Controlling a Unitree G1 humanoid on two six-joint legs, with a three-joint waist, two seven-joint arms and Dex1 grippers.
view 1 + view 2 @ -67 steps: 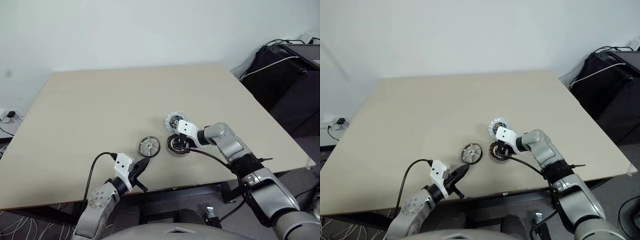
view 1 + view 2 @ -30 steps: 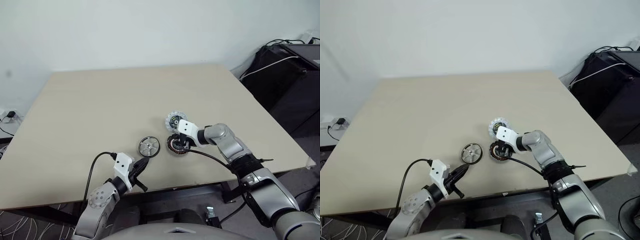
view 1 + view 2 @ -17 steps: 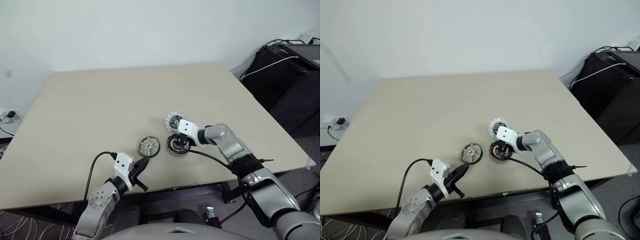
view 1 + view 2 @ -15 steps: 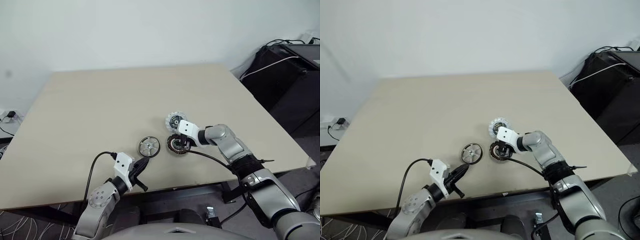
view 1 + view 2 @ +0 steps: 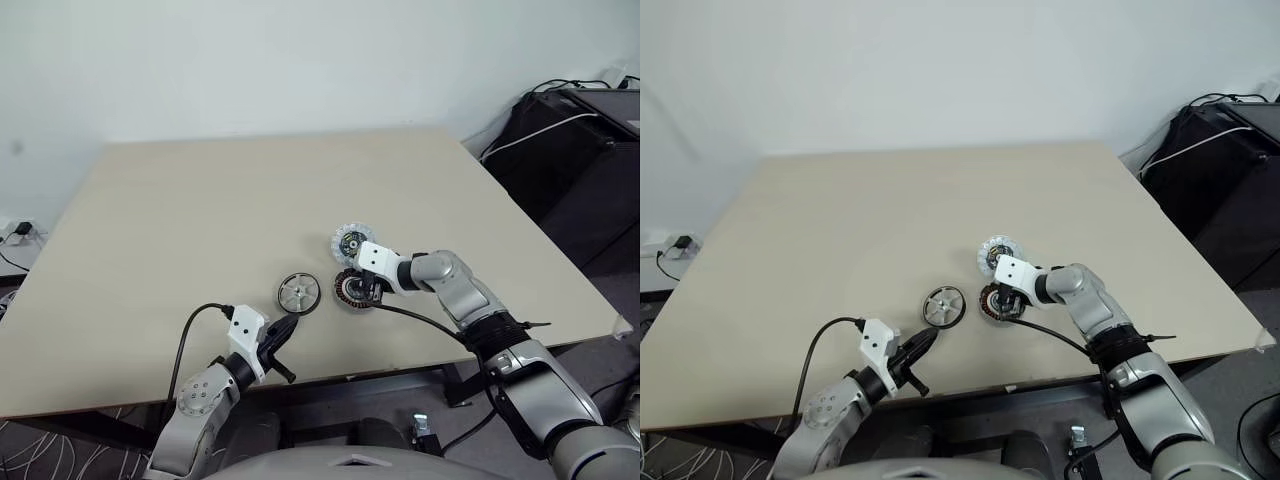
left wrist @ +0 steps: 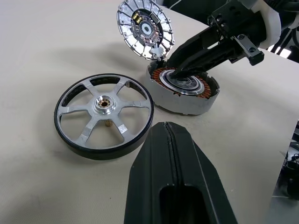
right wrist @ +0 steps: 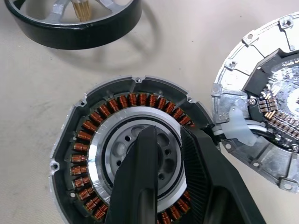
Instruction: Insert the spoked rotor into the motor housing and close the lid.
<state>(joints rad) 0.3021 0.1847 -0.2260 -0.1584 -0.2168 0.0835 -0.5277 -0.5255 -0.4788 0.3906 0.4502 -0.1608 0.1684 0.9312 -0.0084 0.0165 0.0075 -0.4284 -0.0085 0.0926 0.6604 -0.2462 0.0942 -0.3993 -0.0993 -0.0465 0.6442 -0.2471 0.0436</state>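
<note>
The spoked rotor (image 5: 298, 293) lies flat on the table, dark rim and silvery spokes up. Just to its right stands the motor housing (image 5: 352, 289), its copper windings (image 7: 93, 140) ringing a silvery centre. The lid (image 5: 348, 241), scalloped and pale, leans at the housing's far edge with a white wire (image 7: 236, 128) joining them. My right gripper (image 7: 168, 133) points down into the housing's centre, its fingers a narrow gap apart with nothing clamped between them. My left gripper (image 6: 168, 140) is shut and empty, hovering at the table's near edge short of the rotor.
The beige table (image 5: 200, 200) stretches wide to the left and far side of the parts. Its front edge (image 5: 400, 372) runs close below both arms. Black cases and cables (image 5: 580, 150) stand on the floor past the right edge.
</note>
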